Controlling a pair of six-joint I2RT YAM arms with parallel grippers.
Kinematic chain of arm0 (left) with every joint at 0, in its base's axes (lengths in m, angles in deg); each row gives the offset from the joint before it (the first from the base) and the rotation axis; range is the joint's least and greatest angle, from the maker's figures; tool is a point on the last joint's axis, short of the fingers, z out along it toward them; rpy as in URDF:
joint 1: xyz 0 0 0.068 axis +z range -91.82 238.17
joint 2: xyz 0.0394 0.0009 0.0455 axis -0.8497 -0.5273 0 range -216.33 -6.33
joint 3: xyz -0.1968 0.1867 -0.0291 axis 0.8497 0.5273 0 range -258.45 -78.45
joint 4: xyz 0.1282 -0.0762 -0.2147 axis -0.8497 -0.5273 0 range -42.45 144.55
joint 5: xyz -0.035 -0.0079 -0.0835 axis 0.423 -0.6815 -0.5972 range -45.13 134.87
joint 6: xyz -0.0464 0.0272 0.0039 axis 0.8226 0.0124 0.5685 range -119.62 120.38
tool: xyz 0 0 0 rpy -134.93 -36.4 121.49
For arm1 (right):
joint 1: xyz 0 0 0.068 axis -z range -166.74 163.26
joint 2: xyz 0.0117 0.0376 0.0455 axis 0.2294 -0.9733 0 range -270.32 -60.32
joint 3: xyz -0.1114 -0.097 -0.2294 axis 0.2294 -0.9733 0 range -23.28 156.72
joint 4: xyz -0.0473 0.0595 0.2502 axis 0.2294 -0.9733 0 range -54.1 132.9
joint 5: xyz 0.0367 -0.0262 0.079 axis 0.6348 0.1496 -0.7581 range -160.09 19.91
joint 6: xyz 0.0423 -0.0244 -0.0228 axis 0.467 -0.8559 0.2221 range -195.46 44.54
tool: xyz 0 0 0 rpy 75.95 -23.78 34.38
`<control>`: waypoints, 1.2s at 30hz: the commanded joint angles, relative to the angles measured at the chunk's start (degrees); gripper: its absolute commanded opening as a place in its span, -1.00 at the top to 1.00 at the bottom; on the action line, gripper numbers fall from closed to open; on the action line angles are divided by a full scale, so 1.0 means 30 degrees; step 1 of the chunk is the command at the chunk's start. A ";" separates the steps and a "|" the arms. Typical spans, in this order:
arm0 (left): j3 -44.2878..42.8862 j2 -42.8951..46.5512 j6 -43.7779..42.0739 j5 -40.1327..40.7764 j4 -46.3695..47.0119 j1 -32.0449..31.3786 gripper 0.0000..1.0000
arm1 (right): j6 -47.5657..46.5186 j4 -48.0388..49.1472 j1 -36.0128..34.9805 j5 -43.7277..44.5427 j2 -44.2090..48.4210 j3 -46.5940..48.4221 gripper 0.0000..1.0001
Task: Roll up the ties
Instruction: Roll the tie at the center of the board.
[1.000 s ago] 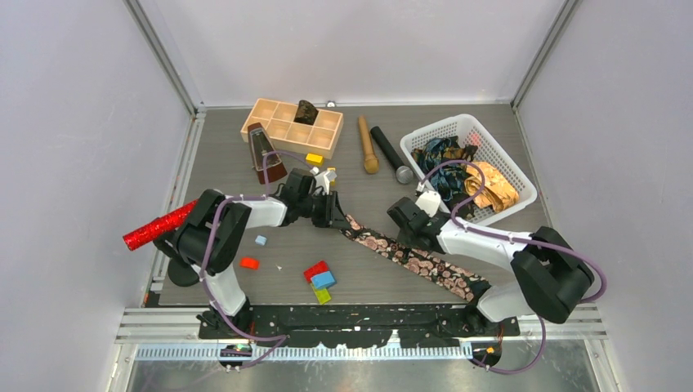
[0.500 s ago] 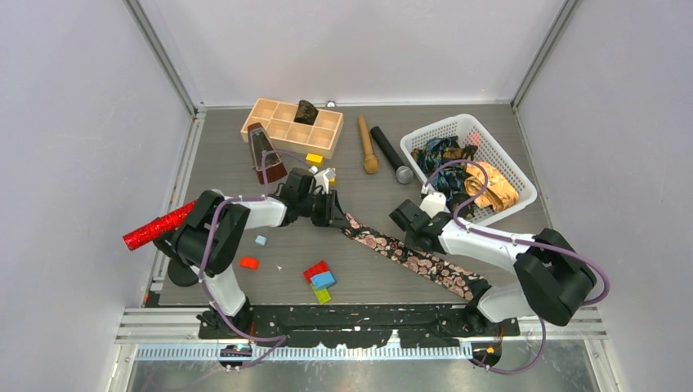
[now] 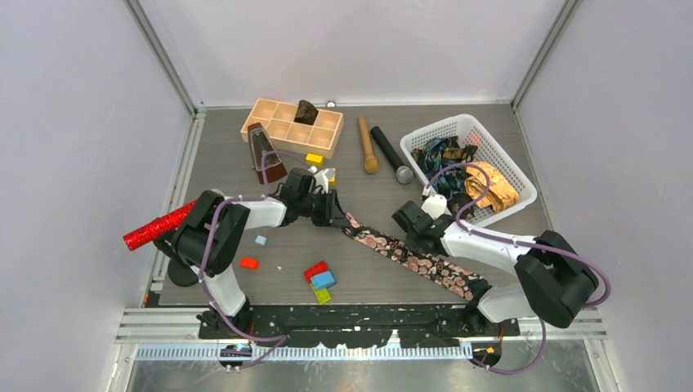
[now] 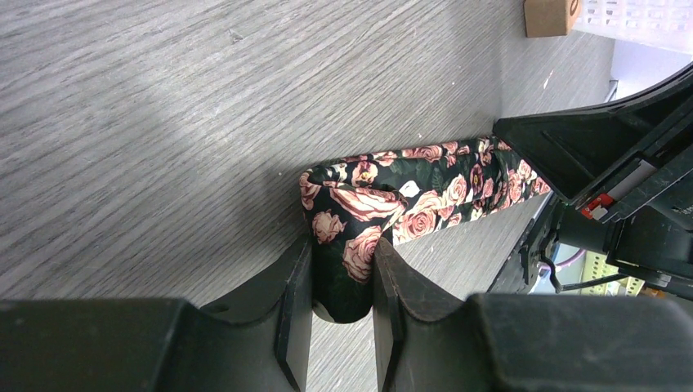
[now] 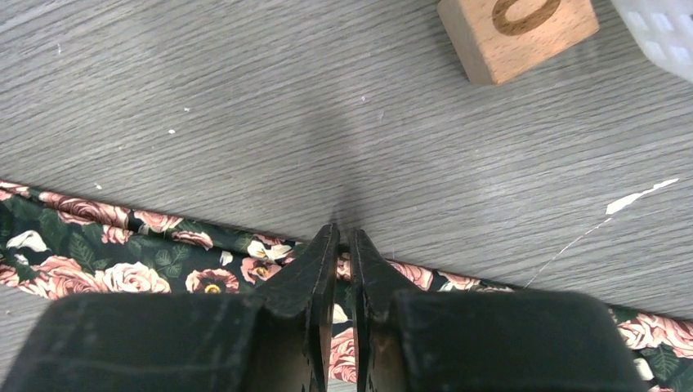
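Rolling has barely begun: left gripper (image 4: pixel 343 273) clamps the folded end of the floral tie (image 4: pixel 425 192), left of the basket (image 3: pixel 505 153); right gripper (image 5: pixel 343 241), fingers together, presses its middle; other ties (image 3: pixel 489 186) wait inside the basket.

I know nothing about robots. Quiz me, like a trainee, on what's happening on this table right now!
1. True or false: the left gripper is shut on the folded end of the floral tie.
2. Where do the other ties lie? A wooden tray; B white basket; C tabletop.
3. Fill in: the ___ gripper's closed tips sit at the tie's edge, farther along.
Key: 1 true; 2 B; 3 right gripper.
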 commanded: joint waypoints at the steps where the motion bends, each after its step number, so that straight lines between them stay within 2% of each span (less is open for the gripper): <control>1: 0.0047 0.0704 0.0325 -0.0077 0.0649 0.0123 0.54 | 0.0591 -0.0527 -0.0289 -0.2116 0.0362 -0.0955 0.67; 16: -0.0572 0.0902 -0.0622 0.0165 -0.0732 0.0226 0.55 | 0.1471 -0.1043 -0.1412 -0.2283 0.1474 -0.1481 0.70; 28: -0.1032 0.2071 -0.1952 0.2707 -0.2581 -0.0330 0.57 | 0.1221 -0.1253 -0.1411 -0.1663 0.1438 -0.0848 0.69; 36: -0.1242 0.2614 -0.2500 0.5459 -0.3529 -0.1315 0.62 | 0.1003 -0.1102 -0.1411 -0.1667 0.1538 -0.0897 0.69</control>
